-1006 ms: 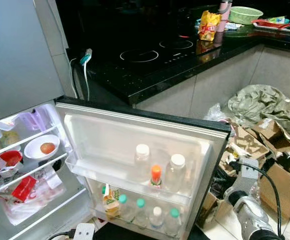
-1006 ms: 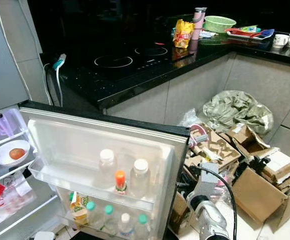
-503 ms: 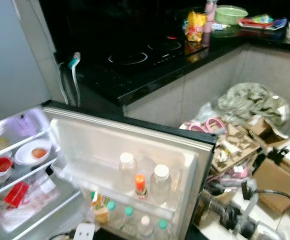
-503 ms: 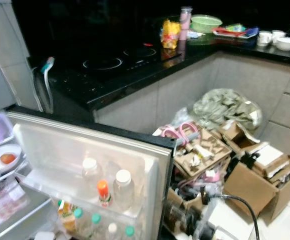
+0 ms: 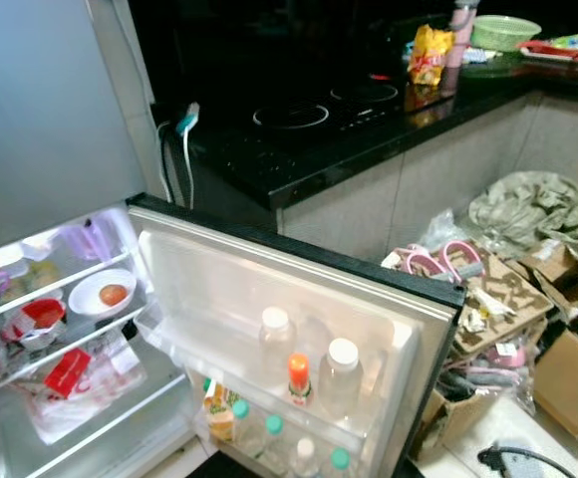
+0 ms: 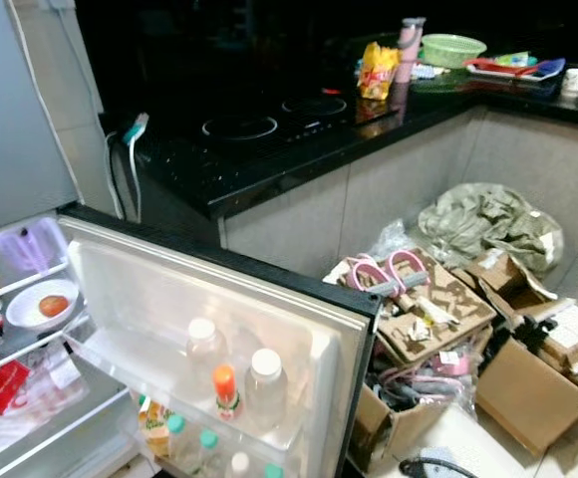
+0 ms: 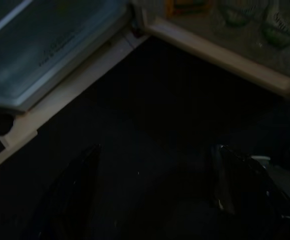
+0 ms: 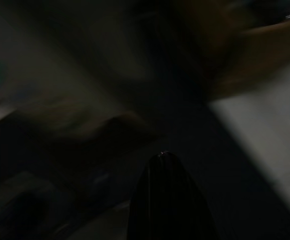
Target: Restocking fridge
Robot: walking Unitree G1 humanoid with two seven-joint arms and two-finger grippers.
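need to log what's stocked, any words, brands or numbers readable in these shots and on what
"Sprite" can be read on bottles in the fridge door, and "Fruit & Vegetables" on the fridge drawer.
Juice carton in the fridge door: print too small.
Orange-capped bottle: label blurred.
Red packet on the fridge shelf: white marks, unreadable.
Yellow snack bag on the counter: print blurred.
Cardboard boxes on the floor: labels too small.

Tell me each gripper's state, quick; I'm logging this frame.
Left gripper: open, holding nothing.
Right gripper: cannot be told; the view is dark and blurred.
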